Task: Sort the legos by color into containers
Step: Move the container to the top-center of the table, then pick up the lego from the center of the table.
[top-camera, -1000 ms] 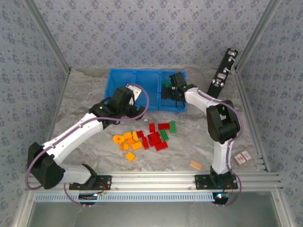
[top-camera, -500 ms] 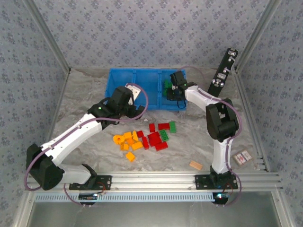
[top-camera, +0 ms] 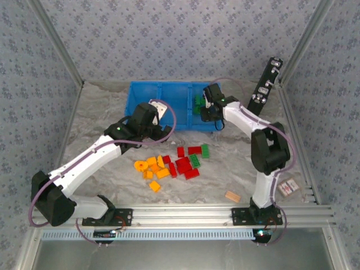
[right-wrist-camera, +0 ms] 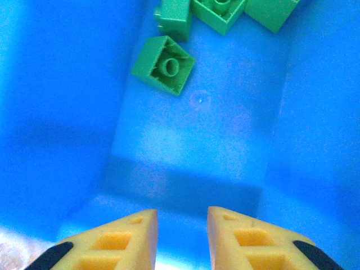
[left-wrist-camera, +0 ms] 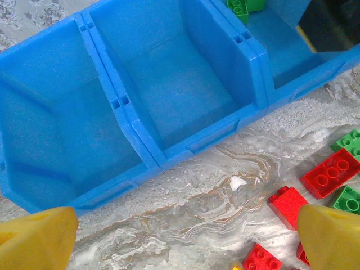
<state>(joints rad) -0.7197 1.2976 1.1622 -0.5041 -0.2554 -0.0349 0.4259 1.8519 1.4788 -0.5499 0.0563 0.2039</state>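
Note:
The blue tray (top-camera: 147, 99) lies at the back of the table with three compartments (left-wrist-camera: 169, 79). Green legos (top-camera: 198, 103) lie in its right compartment (right-wrist-camera: 191, 135), among them an upturned one (right-wrist-camera: 164, 64). My right gripper (right-wrist-camera: 181, 225) hangs open over that compartment floor (top-camera: 210, 107), with nothing between its fingers. My left gripper (left-wrist-camera: 183, 242) stands wide open over bare table just in front of the tray (top-camera: 147, 120), holding nothing. On the table lie orange-yellow legos (top-camera: 152, 169), red legos (top-camera: 184, 165) (left-wrist-camera: 329, 174) and green legos (top-camera: 195, 160) (left-wrist-camera: 351, 140).
A tan block (top-camera: 232, 196) lies near the right arm's base. A black oblong device (top-camera: 265, 87) leans against the back right post. A small card-like item (top-camera: 287, 187) rests at the right edge. Metal frame rails border the table.
My right gripper has shifted a little to the right over the tray's right compartment, so the green legos there show more. The left arm has hardly moved.

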